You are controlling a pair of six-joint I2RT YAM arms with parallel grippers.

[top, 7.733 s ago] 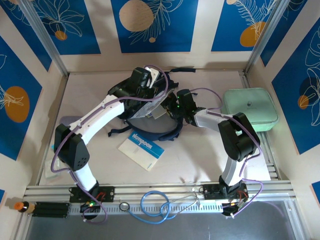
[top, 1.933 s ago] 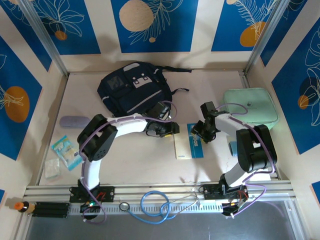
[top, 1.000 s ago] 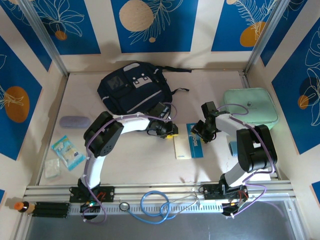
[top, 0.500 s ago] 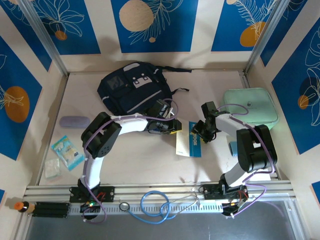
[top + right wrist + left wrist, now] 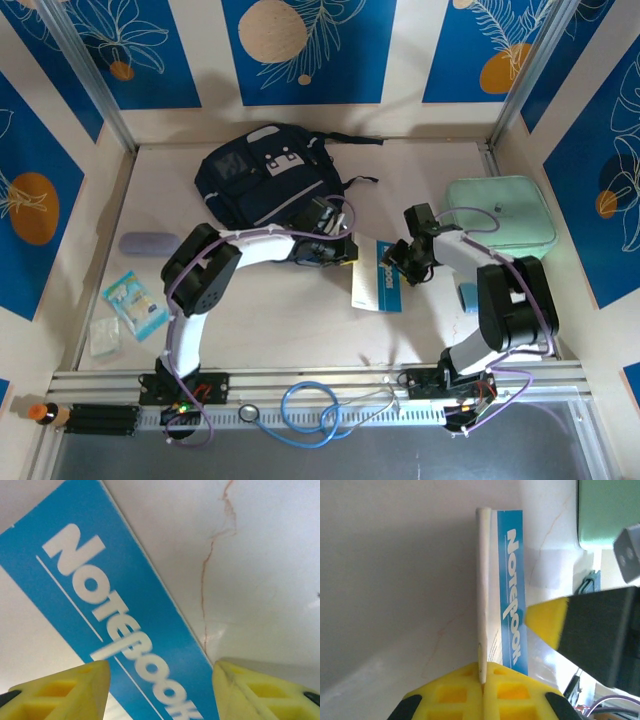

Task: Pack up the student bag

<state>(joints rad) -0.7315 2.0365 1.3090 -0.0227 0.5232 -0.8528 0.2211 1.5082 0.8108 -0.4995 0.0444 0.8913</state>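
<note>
While my left gripper (image 5: pixel 482 677) was clamped shut on the raised edge of the notebook (image 5: pixel 512 595), my right gripper (image 5: pixel 160 680) hung half open over its blue band, holding nothing. Packing looked barely begun to me: the student bag (image 5: pixel 262 175) lay flat just beyond the left fingers (image 5: pixel 451 692), navy with grey patches and a pale stripe, its opening unclear.

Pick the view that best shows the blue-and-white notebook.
Left wrist: the thin blue-and-white paper notebook runs lengthwise through the frame, its edge pinched between the left arm's yellow fingers. Top external has it whole but small. Right wrist gives a close crop of its lettered blue cover.
</note>
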